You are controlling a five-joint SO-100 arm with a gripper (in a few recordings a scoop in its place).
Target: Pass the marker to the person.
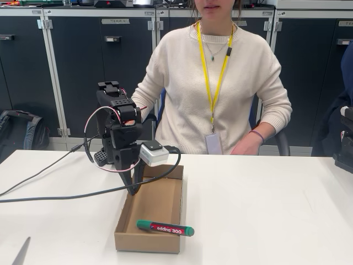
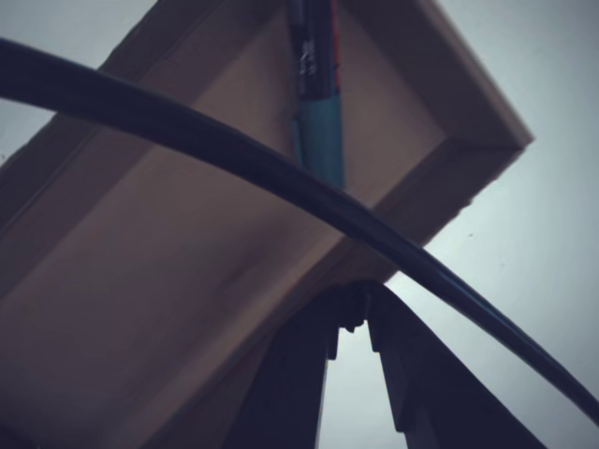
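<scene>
The green marker (image 1: 165, 227) with its red label band lies across a shallow cardboard box (image 1: 146, 243), its right end out over the right wall, close to the box's near wall. In the wrist view the marker (image 2: 318, 103) lies at the top, slanting over the box floor (image 2: 187, 281). My gripper (image 1: 134, 191) points down at about the middle of the box's left wall, well apart from the marker. Its fingertips (image 2: 354, 316) meet over the box's rim with nothing between them. The person (image 1: 212, 94) in a cream sweater with a yellow lanyard sits behind the table, one hand (image 1: 246, 147) resting at the table's far edge.
A thick black cable (image 1: 83, 194) runs from the left across the white table (image 1: 265, 210) to my wrist, and crosses the wrist view (image 2: 281, 178). A dark backpack (image 1: 19, 130) leans against the cabinets. A black device (image 1: 345, 146) stands at the right edge, a metal tip (image 1: 22, 253) at the bottom left.
</scene>
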